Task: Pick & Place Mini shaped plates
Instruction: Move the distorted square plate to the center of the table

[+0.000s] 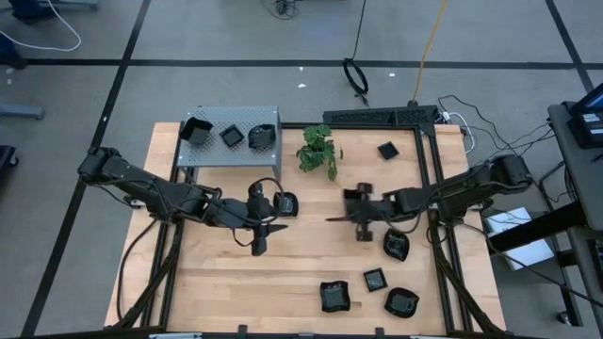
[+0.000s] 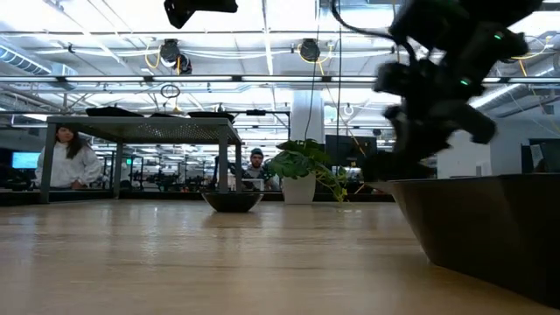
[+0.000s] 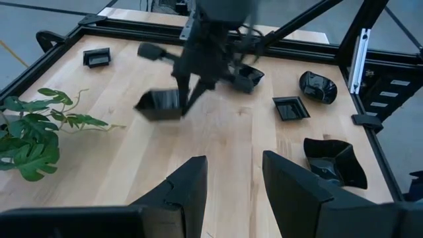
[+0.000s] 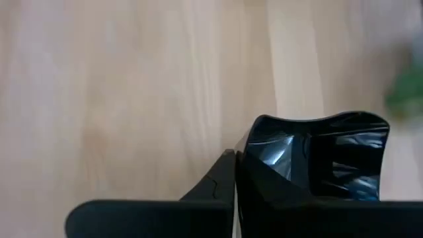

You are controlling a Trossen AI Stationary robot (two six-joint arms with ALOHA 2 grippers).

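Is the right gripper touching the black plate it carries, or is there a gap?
Touching. In the right wrist view, the right gripper has a finger pressed against the rim of the mini plate, with no gap showing.

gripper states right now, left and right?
Left gripper: open, holding nothing, over the table's middle.
Right gripper: closed on a mini plate, above the table.

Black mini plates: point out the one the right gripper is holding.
The plate clamped in the right gripper, lifted above mid-table. The other plates lie loose on the wood or on the grey perforated box.
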